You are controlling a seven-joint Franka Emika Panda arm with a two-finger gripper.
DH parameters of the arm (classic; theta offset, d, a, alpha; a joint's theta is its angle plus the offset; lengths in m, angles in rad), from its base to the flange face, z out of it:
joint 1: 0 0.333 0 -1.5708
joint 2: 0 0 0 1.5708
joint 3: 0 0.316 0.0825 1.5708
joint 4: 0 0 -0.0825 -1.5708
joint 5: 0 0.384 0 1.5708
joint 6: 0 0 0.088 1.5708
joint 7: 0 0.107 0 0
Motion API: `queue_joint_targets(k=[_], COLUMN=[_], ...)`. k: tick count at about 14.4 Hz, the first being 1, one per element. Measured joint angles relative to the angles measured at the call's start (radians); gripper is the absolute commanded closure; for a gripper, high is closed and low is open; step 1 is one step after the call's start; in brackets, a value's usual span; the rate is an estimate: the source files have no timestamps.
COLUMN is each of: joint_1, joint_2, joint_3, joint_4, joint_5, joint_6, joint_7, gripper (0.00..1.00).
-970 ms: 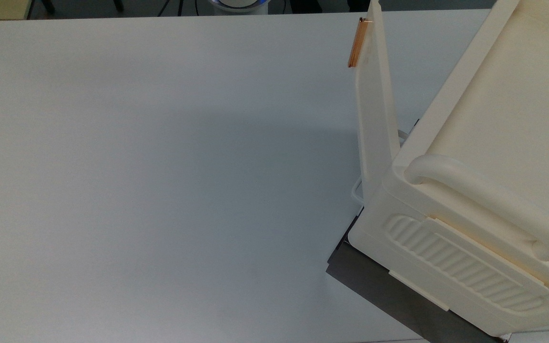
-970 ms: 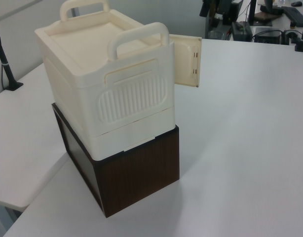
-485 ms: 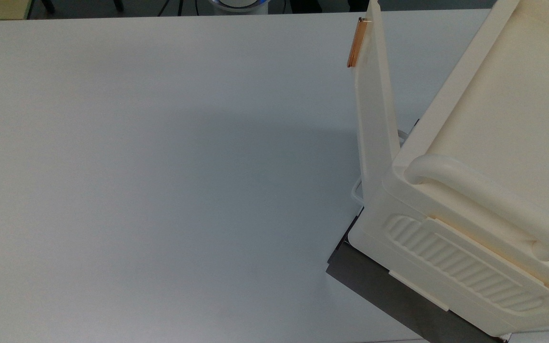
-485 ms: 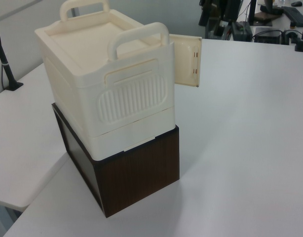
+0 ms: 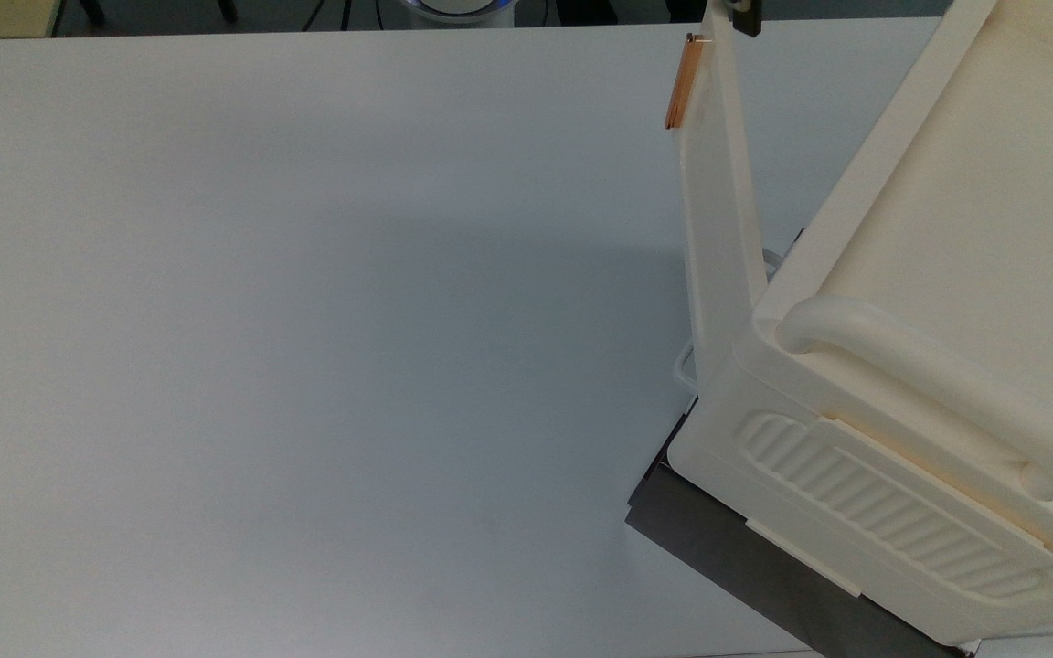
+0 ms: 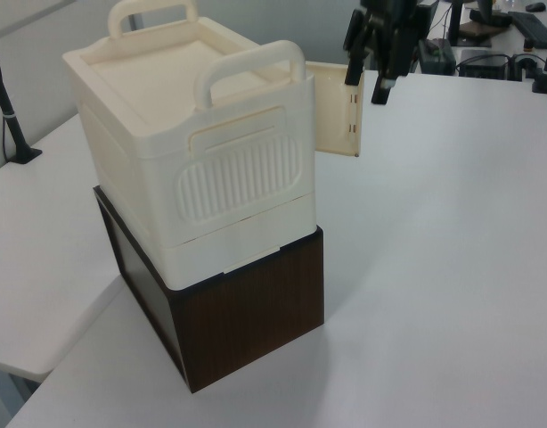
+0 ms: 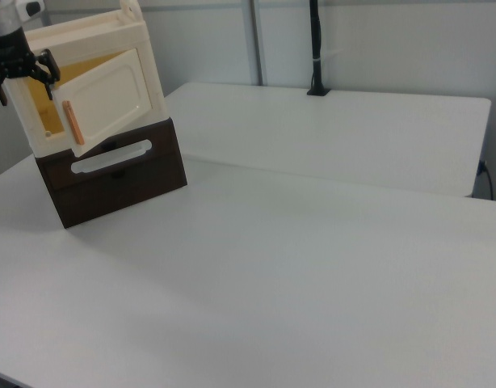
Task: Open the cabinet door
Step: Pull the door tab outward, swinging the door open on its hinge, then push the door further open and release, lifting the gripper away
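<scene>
The cream cabinet point(image 6: 193, 143) is sitting on a dark brown box point(image 6: 247, 312), the two stacked near one corner of the white table point(image 5: 307, 320), at the top view's right edge. The cabinet door point(image 6: 336, 109) is standing swung out from the cabinet's front, hinged on the side nearer the ribbed side panel point(image 6: 240, 176), with its free edge pointing away over the table. In the right view the door point(image 7: 111, 97) is hanging partly open, its recessed face turned toward the room and the copper-orange bar handle point(image 7: 73, 123) standing upright near its free edge, a yellowish interior showing behind it. Below it a white wire loop handle point(image 7: 111, 158) is lying across the front of the brown box.

The gripper point(image 6: 369, 71) is hanging down from above, right at the door's free edge, its dark fingers point(image 6: 381, 87) pointing downward and spread apart, one on either side of that edge in the left view. I cannot tell whether they are touching the panel. In the right view the gripper point(image 7: 22, 69) is hovering at the cabinet's upper corner, beside the opening.
</scene>
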Motion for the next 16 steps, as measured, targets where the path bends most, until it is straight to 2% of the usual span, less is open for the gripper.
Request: queue_joint_targets(k=[2, 8, 10, 16], joint_1=[-0.009, -0.113, -0.15, -0.282], joint_2=[0.015, 0.017, 0.018, 0.035], joint_3=[-0.005, -0.029, -0.031, -0.036], joint_4=[0.0, 0.006, 0.006, -0.001], joint_5=[0.0, -0.003, -0.03, -0.045], joint_6=[0.002, 0.002, 0.002, 0.152], joint_7=[0.0, 0.0, 0.0, 0.002], gripper=[0.0, 0.0, 0.0, 0.0])
